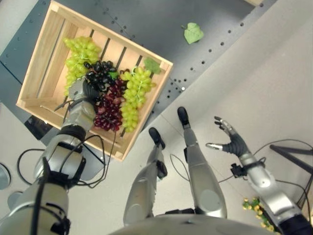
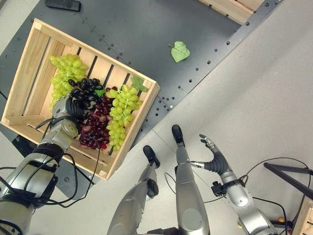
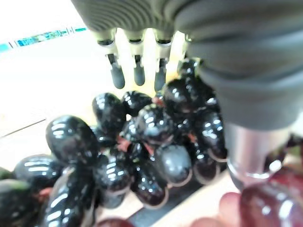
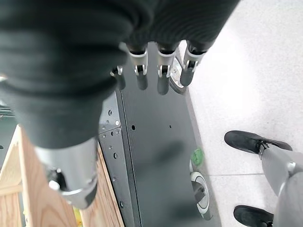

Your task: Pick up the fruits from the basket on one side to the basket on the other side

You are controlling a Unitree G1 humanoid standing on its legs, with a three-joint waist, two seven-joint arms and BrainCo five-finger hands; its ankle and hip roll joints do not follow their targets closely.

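Wooden crate (image 2: 29, 73): two green bunches (image 2: 62, 73), one black (image 2: 85, 95), one red (image 2: 95, 129).

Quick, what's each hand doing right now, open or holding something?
Left hand: open, over the black grapes, holding nothing.
Right hand: open, empty.

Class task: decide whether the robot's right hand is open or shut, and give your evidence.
Open. The right hand hangs over the floor with its fingers spread and relaxed, holding nothing.
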